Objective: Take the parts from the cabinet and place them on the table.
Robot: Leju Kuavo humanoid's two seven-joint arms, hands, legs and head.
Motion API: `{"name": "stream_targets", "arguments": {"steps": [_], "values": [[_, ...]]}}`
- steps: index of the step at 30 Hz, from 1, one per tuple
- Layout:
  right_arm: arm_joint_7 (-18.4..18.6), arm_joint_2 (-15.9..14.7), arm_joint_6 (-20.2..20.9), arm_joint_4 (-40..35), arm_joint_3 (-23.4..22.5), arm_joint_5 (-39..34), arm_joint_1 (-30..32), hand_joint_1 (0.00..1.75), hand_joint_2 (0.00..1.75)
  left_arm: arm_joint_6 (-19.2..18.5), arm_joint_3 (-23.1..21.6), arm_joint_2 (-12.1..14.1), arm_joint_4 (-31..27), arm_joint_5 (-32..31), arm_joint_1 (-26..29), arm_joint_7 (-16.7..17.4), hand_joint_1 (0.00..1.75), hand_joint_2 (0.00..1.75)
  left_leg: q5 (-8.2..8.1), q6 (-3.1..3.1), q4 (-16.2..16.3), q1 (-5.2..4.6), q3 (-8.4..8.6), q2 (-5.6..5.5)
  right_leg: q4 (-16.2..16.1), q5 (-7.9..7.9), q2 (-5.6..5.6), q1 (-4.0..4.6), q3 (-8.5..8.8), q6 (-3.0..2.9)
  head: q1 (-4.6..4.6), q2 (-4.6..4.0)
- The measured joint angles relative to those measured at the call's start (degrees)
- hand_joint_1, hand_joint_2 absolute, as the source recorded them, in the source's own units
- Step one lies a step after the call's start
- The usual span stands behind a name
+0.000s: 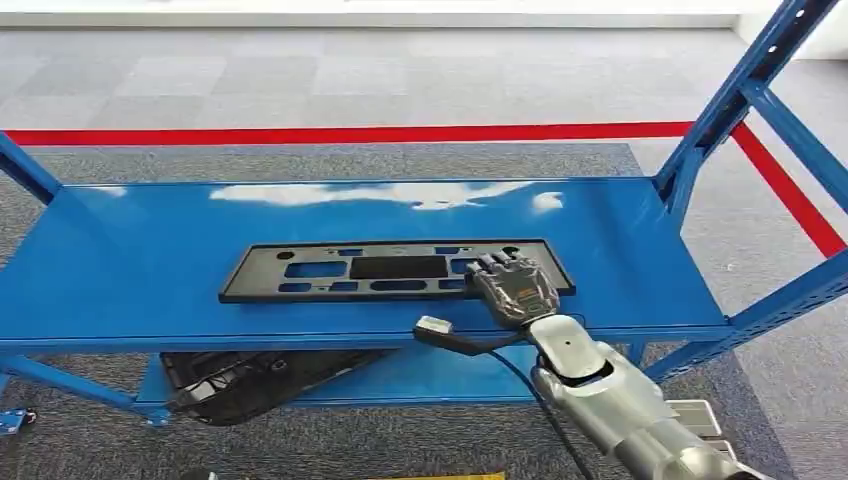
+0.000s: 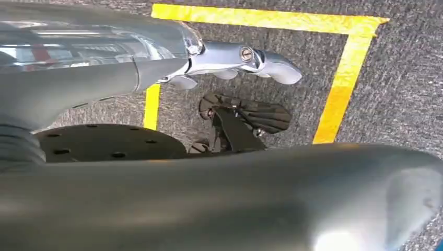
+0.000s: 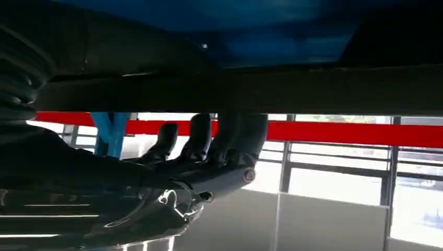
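A long flat black panel part (image 1: 360, 270) with several cut-outs lies on the top shelf of the blue cabinet rack (image 1: 140, 270). My right hand (image 1: 512, 288) lies on the panel's right end, near its front edge, fingers stretched over the top. In the right wrist view the dark fingers (image 3: 209, 138) reach up against the dark edge of the part (image 3: 292, 89); the thumb is hidden. A second black part (image 1: 250, 382) sits on the lower shelf at the left. My left hand (image 2: 235, 63) hangs low over grey carpet, and its fingers are unclear.
Blue uprights (image 1: 735, 100) rise at the rack's right end, and one (image 1: 25, 170) at the left. Red tape (image 1: 350, 134) crosses the carpet behind the rack. A camera with a black cable sits on a black bracket by my right wrist. Yellow tape (image 2: 339, 89) marks the floor below.
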Motion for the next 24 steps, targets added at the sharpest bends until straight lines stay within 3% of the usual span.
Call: {"name": "stream_targets", "arguments": {"steps": [11,12,18,24], "values": [[-1.4,0.0,-0.3,1.1,-0.7,-0.6,-0.7,1.75,1.75,-0.2,-0.2,0.0,0.0,-0.2,0.1,-1.4,0.0,0.0,0.0,0.0,0.0,0.0,0.03,0.0,0.0,0.0,0.0,0.0,0.02,0.0,0.0,0.0],[-1.5,0.0,-0.4,1.1,-0.8,-0.8,-0.7,1.75,1.75,-0.2,-0.4,0.0,0.0,-0.3,0.1,-2.2,0.0,1.75,0.0,0.0,0.0,0.0,0.04,0.0,0.0,0.0,0.0,0.0,0.01,0.0,0.0,0.0],[-2.3,-0.9,-2.6,-2.1,-1.8,-2.2,1.2,1.75,1.75,-1.6,-0.5,0.0,0.0,0.4,0.2,-6.0,0.0,1.75,0.0,0.0,0.0,-0.01,0.01,0.0,0.0,0.0,0.0,0.0,0.0,0.0,0.0,0.0],[-3.8,-3.4,-4.7,-13.9,-3.0,-3.6,4.9,1.75,1.75,-2.6,-0.5,0.2,0.0,1.1,0.5,-7.6,0.0,1.75,-0.01,0.0,0.0,-0.01,-0.05,0.0,0.0,0.0,0.02,-0.01,-0.1,0.0,0.0,0.0]]}}
